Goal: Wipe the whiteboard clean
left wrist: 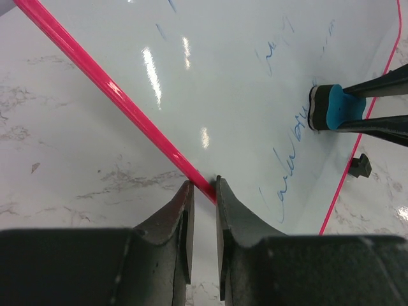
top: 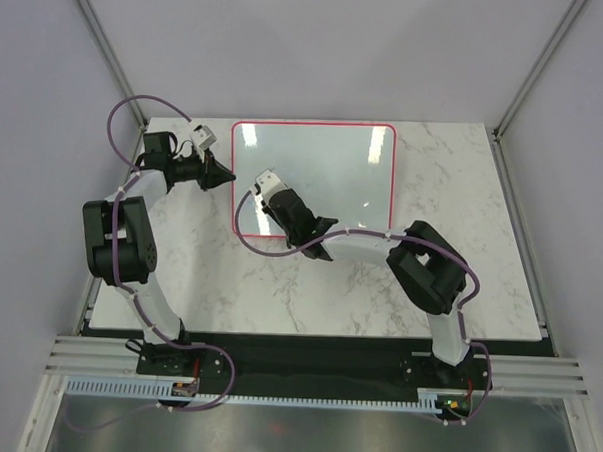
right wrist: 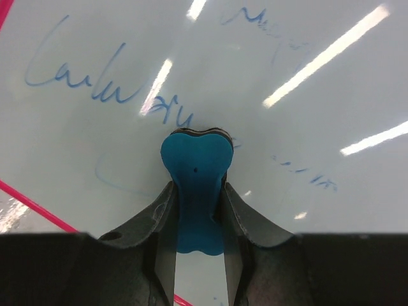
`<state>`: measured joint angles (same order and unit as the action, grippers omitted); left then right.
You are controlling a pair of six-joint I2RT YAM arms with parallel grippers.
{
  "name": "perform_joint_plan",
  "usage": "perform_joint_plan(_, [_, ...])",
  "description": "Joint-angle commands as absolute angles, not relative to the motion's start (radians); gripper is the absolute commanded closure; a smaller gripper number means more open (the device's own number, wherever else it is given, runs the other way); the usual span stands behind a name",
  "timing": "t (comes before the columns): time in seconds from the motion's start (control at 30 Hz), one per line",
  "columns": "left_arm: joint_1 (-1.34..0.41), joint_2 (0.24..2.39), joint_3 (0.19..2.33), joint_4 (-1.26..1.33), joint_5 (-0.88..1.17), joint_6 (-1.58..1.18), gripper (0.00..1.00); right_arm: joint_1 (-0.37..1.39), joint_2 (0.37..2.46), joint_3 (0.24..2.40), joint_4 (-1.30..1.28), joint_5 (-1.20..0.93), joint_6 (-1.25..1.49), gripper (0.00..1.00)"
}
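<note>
The whiteboard (top: pixel 330 157) stands tilted on the marble table, its thin red frame all round. Faint blue handwriting (right wrist: pixel 95 83) runs over its near-left part, also in the left wrist view (left wrist: pixel 287 172). My right gripper (right wrist: pixel 196 186) is shut on the small blue eraser (right wrist: pixel 194 167) and presses its felt face onto the board next to the writing. In the top view this gripper (top: pixel 275 207) is over the board's near-left area. The eraser (left wrist: pixel 335 108) also shows from the left wrist. My left gripper (left wrist: pixel 204 186) (top: pixel 227 179) is at the board's left edge, jaws nearly closed with the red frame between the tips.
A small black foot (left wrist: pixel 360 164) sticks out from the board's near edge. The marble table (top: pixel 460 253) extends right of and in front of the board. Grey walls and metal posts close in the sides and back. The right forearm lies across the table just in front of the board.
</note>
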<state>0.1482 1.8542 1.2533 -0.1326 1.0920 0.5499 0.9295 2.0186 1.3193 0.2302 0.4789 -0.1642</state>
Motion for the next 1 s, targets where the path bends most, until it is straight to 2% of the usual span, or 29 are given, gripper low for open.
perform_joint_plan(0.0, [0.137, 1.81, 1.249, -0.109, 1.106, 0.621, 0.98, 0.882, 1.985, 1.408, 0.166, 0.624, -0.264, 1.0])
perform_joint_plan(0.13, [0.135, 1.805, 1.25, -0.109, 1.106, 0.621, 0.98, 0.838, 2.071, 1.712, 0.043, 0.617, -0.256, 1.0])
perform_joint_plan(0.37, [0.135, 1.798, 1.247, -0.109, 1.106, 0.621, 0.98, 0.836, 2.298, 2.057, -0.092, 0.569, -0.259, 1.0])
perform_joint_plan(0.53, [0.135, 1.802, 1.249, -0.101, 1.114, 0.614, 0.98, 0.879, 2.286, 1.993, -0.091, 0.44, -0.236, 1.0])
perform_joint_plan(0.73, [0.135, 1.796, 1.243, -0.101, 1.112, 0.621, 0.98, 0.913, 2.289, 1.938, -0.11, 0.426, -0.209, 1.0])
perform_joint_plan(0.9, [0.135, 1.795, 1.244, -0.101, 1.111, 0.62, 0.98, 0.887, 2.25, 1.888, -0.072, 0.625, -0.216, 1.0])
perform_joint_plan(0.97, [0.135, 1.792, 1.241, -0.101, 1.114, 0.618, 0.98, 0.841, 2.203, 1.824, -0.071, 0.637, -0.161, 1.0])
